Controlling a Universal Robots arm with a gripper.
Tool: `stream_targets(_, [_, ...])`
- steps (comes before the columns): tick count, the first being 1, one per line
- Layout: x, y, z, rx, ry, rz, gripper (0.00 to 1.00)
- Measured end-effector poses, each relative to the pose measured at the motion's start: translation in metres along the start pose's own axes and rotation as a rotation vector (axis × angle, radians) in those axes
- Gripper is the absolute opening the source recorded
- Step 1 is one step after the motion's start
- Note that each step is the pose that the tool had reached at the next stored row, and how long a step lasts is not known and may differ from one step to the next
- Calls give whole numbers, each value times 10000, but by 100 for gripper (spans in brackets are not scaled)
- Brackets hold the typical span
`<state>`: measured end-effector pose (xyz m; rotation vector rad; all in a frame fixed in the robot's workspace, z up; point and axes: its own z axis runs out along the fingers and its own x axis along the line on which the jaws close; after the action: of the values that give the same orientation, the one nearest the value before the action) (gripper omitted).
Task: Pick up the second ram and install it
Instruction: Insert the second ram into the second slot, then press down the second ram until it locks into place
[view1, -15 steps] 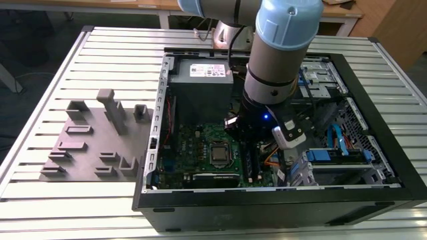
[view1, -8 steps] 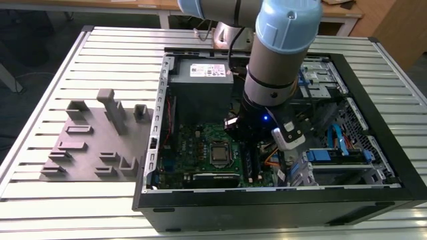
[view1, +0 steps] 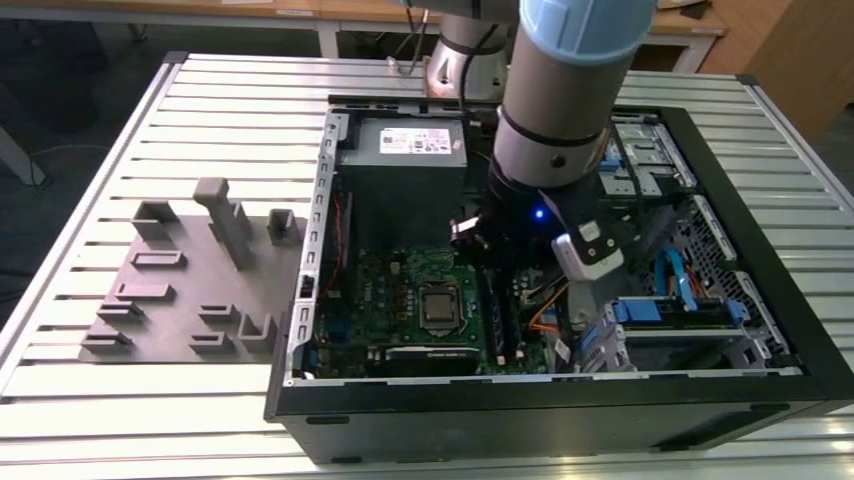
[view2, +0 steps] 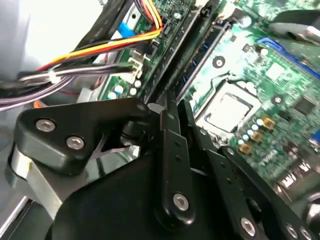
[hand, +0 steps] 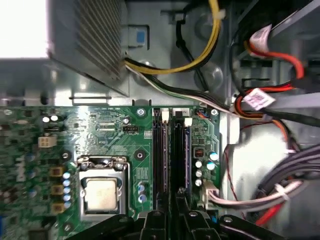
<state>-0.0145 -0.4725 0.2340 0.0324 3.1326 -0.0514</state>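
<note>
In the exterior view my gripper (view1: 491, 265) reaches down into the open computer case (view1: 561, 400), over the memory slots to the exterior view's right of the processor socket (view1: 441, 308). In both wrist views its fingers (hand: 154, 222) stand close together, slightly open at the second ram (hand: 178, 160), a thin dark stick lying along the slot farther from the socket (hand: 102, 192). The stick's near end is hidden between the fingertips (view2: 172, 117). The ram (view2: 175, 52) runs away from the gripper (view2: 167, 107) along the green motherboard (view2: 280, 75). The neighbouring slot (hand: 160, 155) sits beside it.
A grey power-supply box (view1: 407, 170) fills the case's back. Bundled coloured cables (hand: 260, 100) and a drive cage (view1: 674, 320) crowd the side beyond the slots. A grey plastic tray (view1: 187, 290) with upright blocks lies on the slatted table (view1: 160, 110) at the exterior view's left.
</note>
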Motion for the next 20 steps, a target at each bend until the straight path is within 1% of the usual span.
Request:
stream_targets(3, [-1, 39, -128, 6, 0, 0, 20])
stream_targets(4, [0, 52, -159, 6, -1, 0, 13])
stream_targets(5, [-1, 57, -189, 5, -2, 0, 11])
stream_targets(6, [-2, 58, -206, 7, -3, -1, 11])
stream_targets(19, [0, 58, -212, 4, -3, 0, 11])
stream_targets(20, [3, 58, -210, -12, -2, 1, 11])
